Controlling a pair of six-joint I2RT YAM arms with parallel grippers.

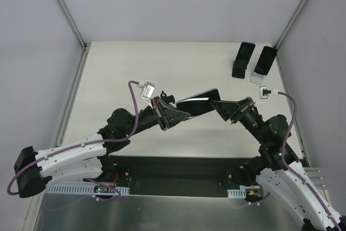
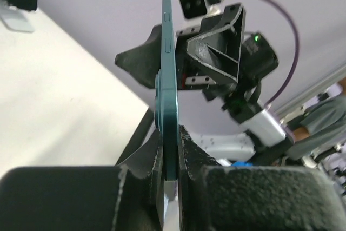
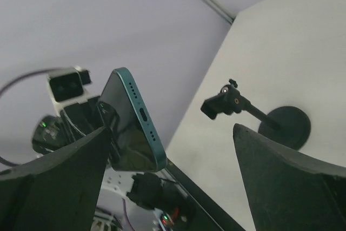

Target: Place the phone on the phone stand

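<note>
Left gripper (image 1: pixel 181 115): clamped on the left end of the phone (image 1: pixel 198 101), its thin edge pinched between both pads.
Phone: teal, held in the air above the table (image 1: pixel 135 68), about mid-width, tilted up toward the right.
Right gripper (image 1: pixel 220 110): jaws spread wide, gripping nothing, just beside the phone's port end.
Right wrist view: round-base black stand (image 3: pixel 284 126) upright on the table.
Far right corner: black stand (image 1: pixel 238 73) and white stand (image 1: pixel 255 78), each carrying a dark slab.
</note>
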